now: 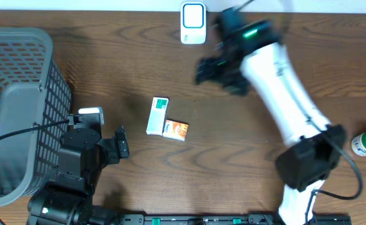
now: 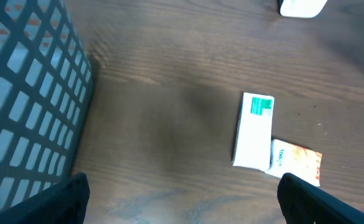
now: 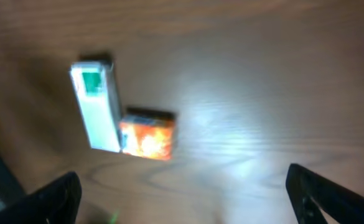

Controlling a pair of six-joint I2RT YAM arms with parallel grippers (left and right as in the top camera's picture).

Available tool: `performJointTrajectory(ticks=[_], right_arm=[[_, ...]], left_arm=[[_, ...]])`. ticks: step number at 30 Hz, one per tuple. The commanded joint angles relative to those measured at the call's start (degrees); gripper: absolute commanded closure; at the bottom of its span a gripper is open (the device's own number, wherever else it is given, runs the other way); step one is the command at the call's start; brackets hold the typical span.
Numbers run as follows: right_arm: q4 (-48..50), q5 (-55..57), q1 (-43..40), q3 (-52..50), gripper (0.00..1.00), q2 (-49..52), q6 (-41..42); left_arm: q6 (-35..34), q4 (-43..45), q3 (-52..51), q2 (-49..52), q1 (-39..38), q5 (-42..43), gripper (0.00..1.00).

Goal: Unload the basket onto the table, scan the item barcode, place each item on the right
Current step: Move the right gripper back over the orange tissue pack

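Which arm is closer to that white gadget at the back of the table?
The right arm: its open jaws hang just short of the white gadget. The left arm sits far off, beside the basket.

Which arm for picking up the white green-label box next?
Probably right: though the left arm, jaws open, sits nearer the white rectangular box with green label, the right arm is the one on the move.

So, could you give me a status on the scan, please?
Open and empty: left gripper, right gripper. On table: box and packet, flat, touching. Far edge: scanner, nothing in the way.
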Motion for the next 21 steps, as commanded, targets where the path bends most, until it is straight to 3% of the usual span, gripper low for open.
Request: performJointTrajectory(ticks=[1, 11, 21], right_arm=[[4.72, 1.44, 5.97, -8.24, 0.01, 0.87, 11.65], [14.62, -1.25, 13.22, -18.8, 0.01, 2.27, 14.03], [22.49, -0.9, 13.92, -24.55, 0.01, 2.29, 13.46]], left_arm=[[-0.33, 0.02, 0.31, -0.04, 0.13, -0.94, 0.04], [-0.33, 0.02, 0.31, -0.04, 0.13, -0.94, 0.04], [-0.33, 0.02, 0.31, -0.04, 0.13, -0.94, 0.04]])
